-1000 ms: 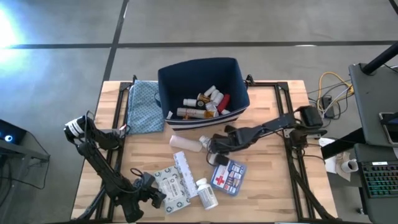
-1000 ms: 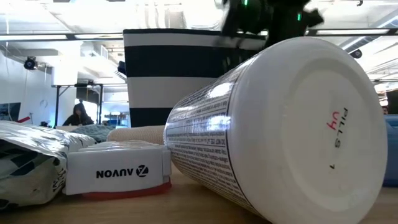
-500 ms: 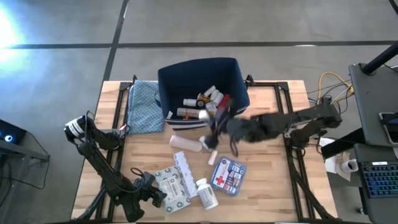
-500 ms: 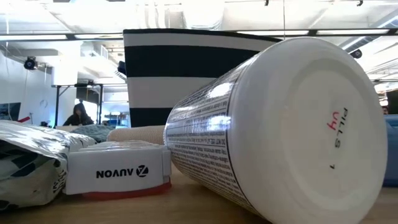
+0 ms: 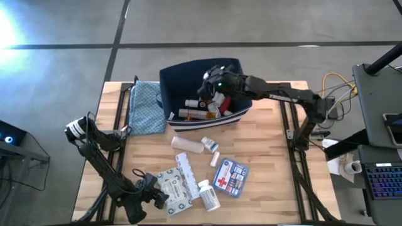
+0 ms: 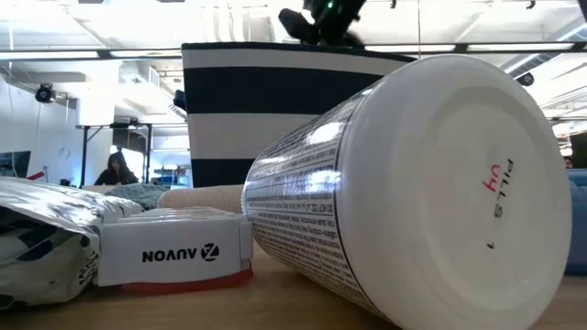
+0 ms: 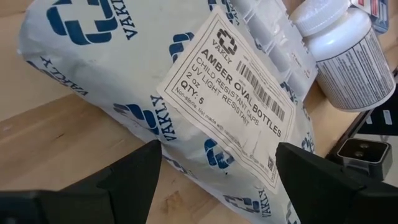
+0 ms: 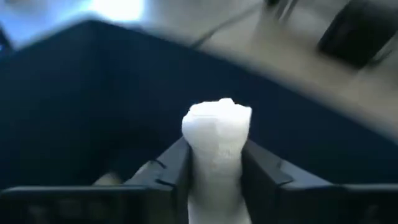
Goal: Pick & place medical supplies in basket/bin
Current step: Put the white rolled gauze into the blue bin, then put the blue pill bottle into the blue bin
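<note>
My right gripper is over the navy bin, up at 12 o'clock on the table, and it's clamped on a white roll, both fingers pressed to its sides in my right wrist view. From the low view I catch that gripper just above the bin's striped wall. Inside the bin: several white bottles and a red bottle lying on the floor of it.

My left gripper sits down at 7 o'clock, fingers spread wide either side of the printed packet, not closed on it. Right next to that, the big white pill bottle lies on its side at 6 o'clock, the first-aid box just beside it. 2 more white tubes rest mid-table, in front of the bin. Blue patterned cloth lies at 10 o'clock, touching the bin's side.
</note>
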